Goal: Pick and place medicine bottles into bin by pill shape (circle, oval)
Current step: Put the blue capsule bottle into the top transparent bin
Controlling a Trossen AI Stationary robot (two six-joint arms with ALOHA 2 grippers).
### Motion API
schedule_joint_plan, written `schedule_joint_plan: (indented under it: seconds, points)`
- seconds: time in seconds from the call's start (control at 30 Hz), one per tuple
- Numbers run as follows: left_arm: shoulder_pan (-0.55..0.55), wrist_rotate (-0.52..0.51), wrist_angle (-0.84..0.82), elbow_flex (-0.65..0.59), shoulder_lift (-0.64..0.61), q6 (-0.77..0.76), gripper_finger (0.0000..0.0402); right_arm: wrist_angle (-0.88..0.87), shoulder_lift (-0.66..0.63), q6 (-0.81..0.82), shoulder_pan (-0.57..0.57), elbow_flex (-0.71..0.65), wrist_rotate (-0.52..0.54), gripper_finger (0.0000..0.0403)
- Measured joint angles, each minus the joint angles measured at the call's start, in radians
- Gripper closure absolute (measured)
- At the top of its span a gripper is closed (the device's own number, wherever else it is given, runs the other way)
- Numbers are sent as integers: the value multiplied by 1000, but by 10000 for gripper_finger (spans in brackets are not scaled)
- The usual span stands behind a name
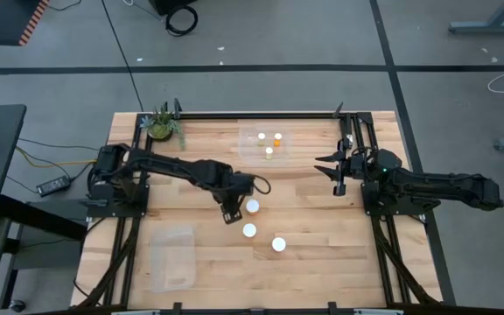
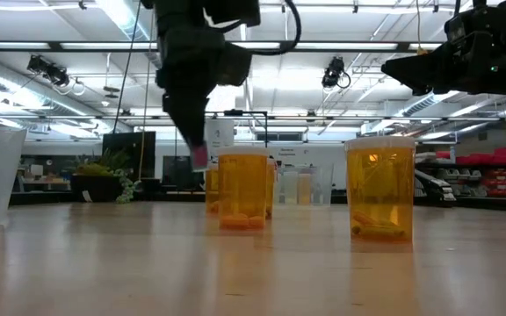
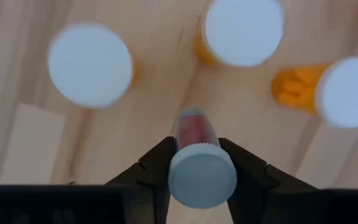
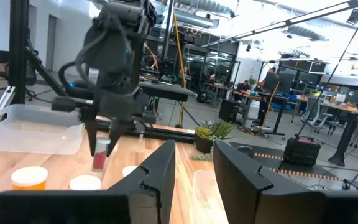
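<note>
Left end effector (image 1: 231, 213): centre of the high view, just left of three loose bottles. Fingers (image 3: 160, 167) are closed to a narrow gap and pinch a small bottle (image 3: 201, 171) by its white cap. In the left wrist view the cap sits clamped between both fingers, with a reddish body showing beyond it. In the right wrist view the same bottle (image 4: 100, 155) hangs below the fingers, clear of the counter (image 1: 322, 254).

Step in hand, as judged: one bottle is picked and lifted, with carriage to a bin pending. The next move calls for reading the pill shape, choosing the matching bin, and clearing the standing bottles below on the way out.

Loose bottles, centre of the high view: white caps near the end effector (image 1: 253, 206), below it (image 1: 249, 231) and lower right (image 1: 279, 244). All are upright and apart from one another. The low view shows two of them as orange translucent bodies (image 2: 242, 190) (image 2: 380, 188) with pills lying at the bottom.

Clear bin (image 1: 265, 144), upper centre of the high view: it holds three small bottles, one with an orange body.

Second clear bin (image 1: 172, 255), lower left of the high view: contents cannot be made out.

Right end effector (image 1: 337, 168): right of centre in the high view, waiting. Its fingers are spread and hold nothing.

Potted plant (image 1: 161, 123): upper left corner of the counter, not part of the sort.
</note>
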Motion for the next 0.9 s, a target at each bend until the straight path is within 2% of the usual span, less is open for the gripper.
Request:
schedule_joint_plan:
  seconds: [0.3, 0.47, 0.73, 0.9]
  points:
    - [81, 0, 24, 98, 0, 100, 286, 0, 0, 0, 0, 0, 0, 287]
    - [139, -3, 109, 104, 0, 139, 275, 0, 0, 0, 0, 0, 0, 287]
    - [250, -3, 247, 104, 0, 217, 287, 0, 0, 0, 0, 0, 0, 287]
    - [304, -3, 339, 104, 0, 254, 275, 0, 0, 0, 0, 0, 0, 287]
